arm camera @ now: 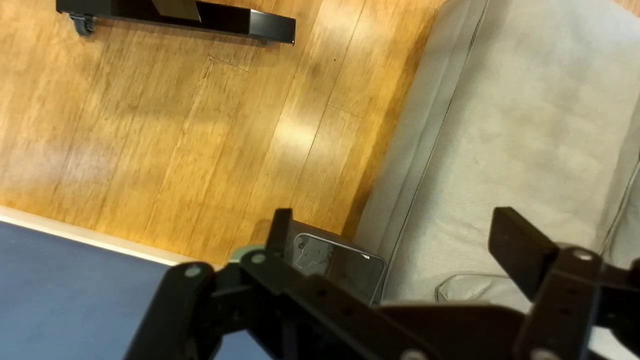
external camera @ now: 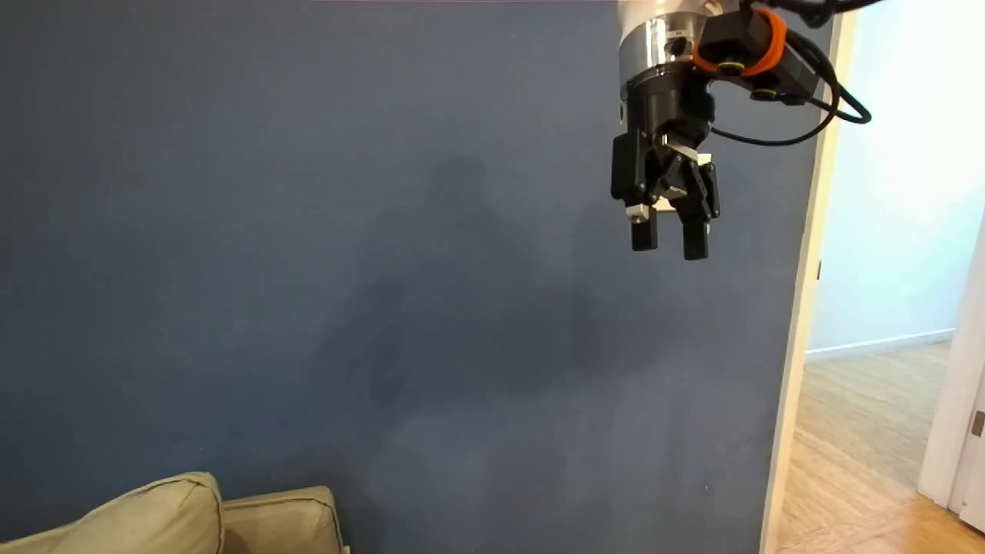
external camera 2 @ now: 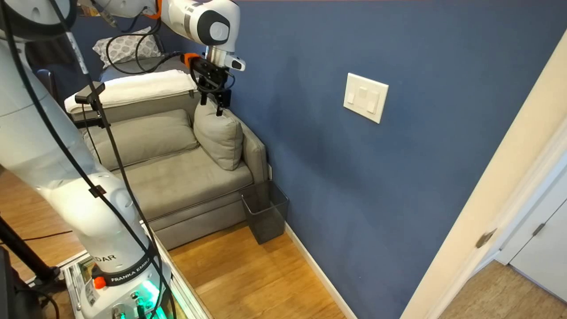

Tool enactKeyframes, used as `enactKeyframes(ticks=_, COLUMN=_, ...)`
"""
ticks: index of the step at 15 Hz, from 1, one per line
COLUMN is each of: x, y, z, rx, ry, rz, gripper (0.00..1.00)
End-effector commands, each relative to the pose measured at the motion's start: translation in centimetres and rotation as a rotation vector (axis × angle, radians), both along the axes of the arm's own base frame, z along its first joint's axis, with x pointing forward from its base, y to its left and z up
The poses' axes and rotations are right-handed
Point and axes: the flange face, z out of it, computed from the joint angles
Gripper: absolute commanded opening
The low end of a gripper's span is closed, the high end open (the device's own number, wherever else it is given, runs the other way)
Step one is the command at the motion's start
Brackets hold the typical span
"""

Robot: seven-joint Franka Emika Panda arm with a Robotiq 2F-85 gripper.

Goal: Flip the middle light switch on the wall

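Note:
A white multi-switch plate [external camera 2: 383, 95] is on the dark slate-blue wall [external camera 2: 425, 155], seen whole in an exterior view. The middle light switch [external camera 2: 362, 94] is its centre toggle, between two outer toggles. In an exterior view the arm hides most of the plate; only small white bits [external camera: 663, 205] show behind my gripper [external camera: 669, 238]. My gripper [external camera 2: 211, 105] points down, open and empty, well apart from the plate and above the sofa's end. In the wrist view the fingers [arm camera: 397, 232] are spread wide with nothing between them. The plate is out of the wrist view.
A grey sofa [external camera 2: 195, 181] with cushions stands against the wall. A dark see-through bin [external camera 2: 266, 217] stands beside it on the wood floor, also in the wrist view [arm camera: 355, 270]. A pale door frame [external camera 2: 491, 190] edges the wall. Black cables hang along the arm.

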Motion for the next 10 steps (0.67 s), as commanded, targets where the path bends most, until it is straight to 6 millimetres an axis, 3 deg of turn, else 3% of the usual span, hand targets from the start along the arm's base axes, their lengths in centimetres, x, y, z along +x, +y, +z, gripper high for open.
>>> enactKeyframes(ticks=1, x=0.6, y=-0.7, z=0.5, rx=-0.011, ry=-0.029, rz=-0.016, gripper=1.0)
enactKeyframes(ticks=5, x=1.5, y=-3.2, z=3.4, rx=-0.035, ry=-0.129, rz=-0.06, gripper=1.0)
enactKeyframes(ticks=9, x=1.9, y=-4.3, z=3.8, rx=-0.032, ry=-0.124, rz=-0.077, gripper=1.0)
enactKeyframes(ticks=10, x=0.0, y=0.0, z=0.1, rx=0.0, ry=0.001, rz=0.0, gripper=1.0)
